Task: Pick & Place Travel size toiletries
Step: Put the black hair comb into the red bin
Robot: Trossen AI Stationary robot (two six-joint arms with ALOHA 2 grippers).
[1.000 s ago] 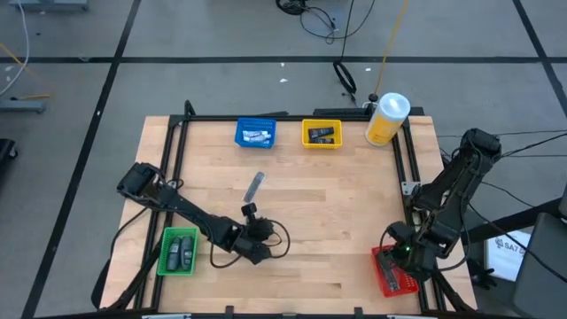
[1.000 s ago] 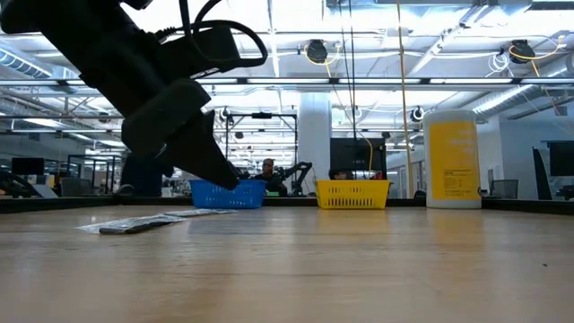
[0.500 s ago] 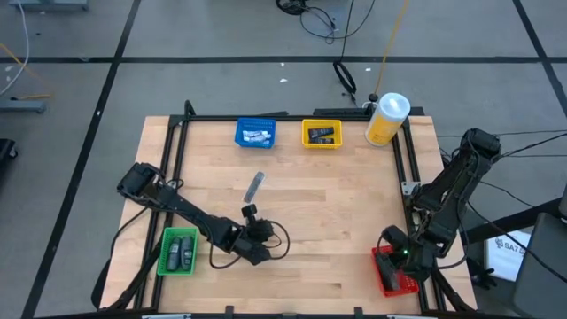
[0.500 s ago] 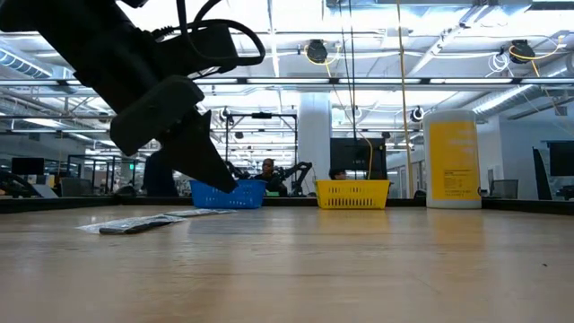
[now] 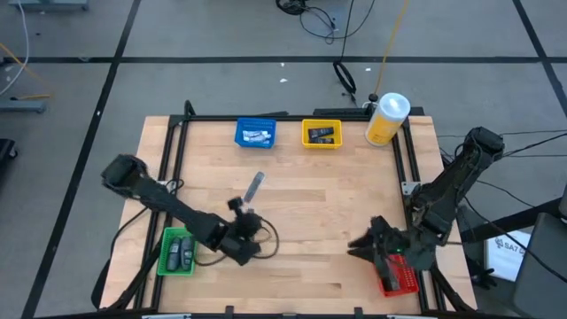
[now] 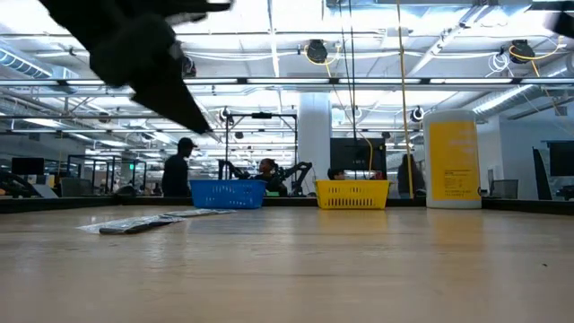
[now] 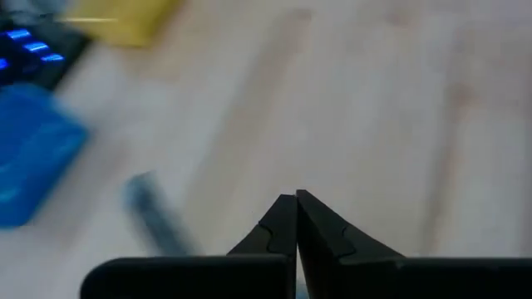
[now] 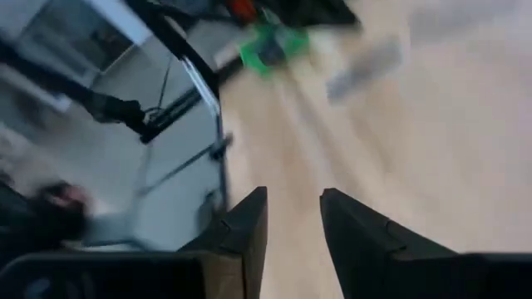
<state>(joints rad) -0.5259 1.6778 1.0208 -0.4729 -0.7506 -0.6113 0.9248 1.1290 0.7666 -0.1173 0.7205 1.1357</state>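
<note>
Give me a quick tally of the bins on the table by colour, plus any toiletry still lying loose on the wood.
Blue bin: 1
Yellow bin: 1
Green bin: 1
Red bin: 1
Loose toiletries on the wood: 2
Total: 4 bins and 2 loose items, 6 things.

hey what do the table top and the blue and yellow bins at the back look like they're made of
Table top: looks like pale wood, butcher-block style, with visible plank strips and grain, matte finish. Blue bin and yellow bin: probably moulded plastic, judging by the saturated uniform colour and slotted, basket-like walls seen in the low view.
</note>
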